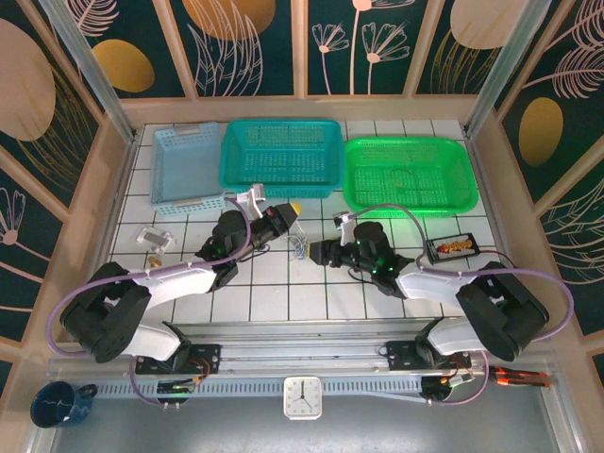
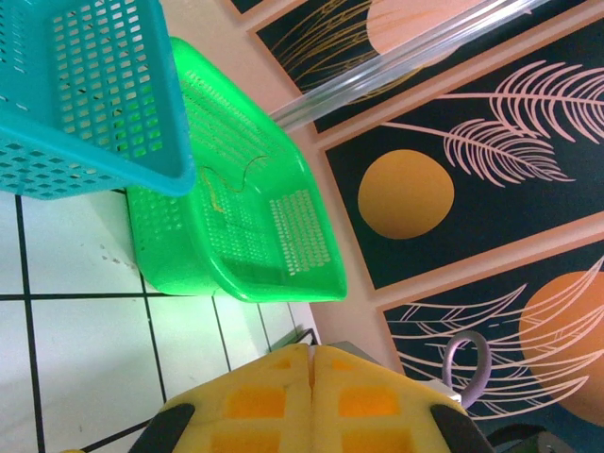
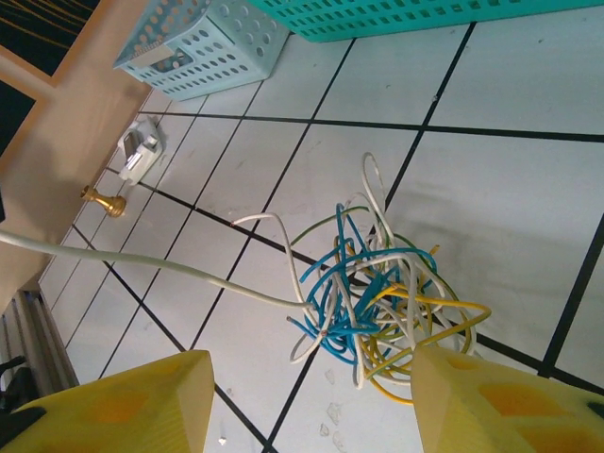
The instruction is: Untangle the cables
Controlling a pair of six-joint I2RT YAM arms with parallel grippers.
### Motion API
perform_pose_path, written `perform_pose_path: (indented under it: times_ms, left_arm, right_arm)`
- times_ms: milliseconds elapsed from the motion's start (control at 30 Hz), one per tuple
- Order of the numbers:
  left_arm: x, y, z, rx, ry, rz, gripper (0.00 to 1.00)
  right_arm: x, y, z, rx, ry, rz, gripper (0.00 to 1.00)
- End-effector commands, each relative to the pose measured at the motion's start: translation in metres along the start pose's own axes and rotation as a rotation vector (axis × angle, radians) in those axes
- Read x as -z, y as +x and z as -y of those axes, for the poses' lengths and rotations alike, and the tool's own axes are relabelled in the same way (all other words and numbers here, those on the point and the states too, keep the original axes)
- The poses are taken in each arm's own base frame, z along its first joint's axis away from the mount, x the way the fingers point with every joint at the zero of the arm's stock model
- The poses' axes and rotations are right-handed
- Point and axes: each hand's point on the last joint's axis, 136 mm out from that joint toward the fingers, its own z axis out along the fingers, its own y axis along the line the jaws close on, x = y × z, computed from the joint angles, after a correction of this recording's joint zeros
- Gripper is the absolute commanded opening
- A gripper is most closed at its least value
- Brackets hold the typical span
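The cables [image 3: 377, 302] are a small knot of blue, white and yellow strands lying on the white tiles, also visible as the cables [image 1: 299, 247] between the two arms. One white strand [image 3: 142, 262] runs from the knot off the left edge. My right gripper [image 3: 313, 363] is open, its yellow fingers either side of the knot's near end, the right fingertip [image 3: 462, 396] against the yellow loops; nothing is gripped. My left gripper [image 2: 311, 363] is shut, pads pressed together, with a white strand held between them. It hovers as the left gripper [image 1: 293, 208] just beyond the knot.
At the back stand a pale blue basket [image 1: 189, 165], a teal basket [image 1: 280, 156] and a green basket [image 1: 408, 175]. A small black tray [image 1: 453, 248] sits by the right arm. Small white and brass items [image 1: 156, 238] lie at the left.
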Motion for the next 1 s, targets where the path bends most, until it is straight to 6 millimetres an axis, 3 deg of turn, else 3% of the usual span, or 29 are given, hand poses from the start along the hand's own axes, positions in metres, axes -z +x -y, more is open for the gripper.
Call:
perform_pose_path:
  times_ms: [0, 500, 633, 800, 967]
  left_arm:
    - [-0.003, -0.006, 0.023, -0.012, 0.060, -0.002, 0.00]
    - [-0.002, -0.010, 0.037, 0.019, 0.105, 0.002, 0.00]
    - [0.001, -0.017, 0.056, 0.033, 0.158, 0.015, 0.00]
    - [0.005, -0.032, 0.095, 0.019, 0.236, 0.030, 0.00]
    - [0.011, -0.050, 0.141, 0.002, 0.326, 0.044, 0.00]
  right_arm:
    - [-0.008, -0.020, -0.010, 0.065, -0.007, 0.063, 0.58]
    - [-0.048, -0.049, -0.005, 0.081, 0.042, 0.182, 0.57]
    - [-0.054, -0.045, 0.008, 0.054, 0.084, 0.196, 0.50]
    - [-0.059, -0.034, 0.022, 0.013, 0.116, 0.185, 0.33]
    - [-0.061, -0.024, 0.031, -0.026, 0.132, 0.174, 0.30]
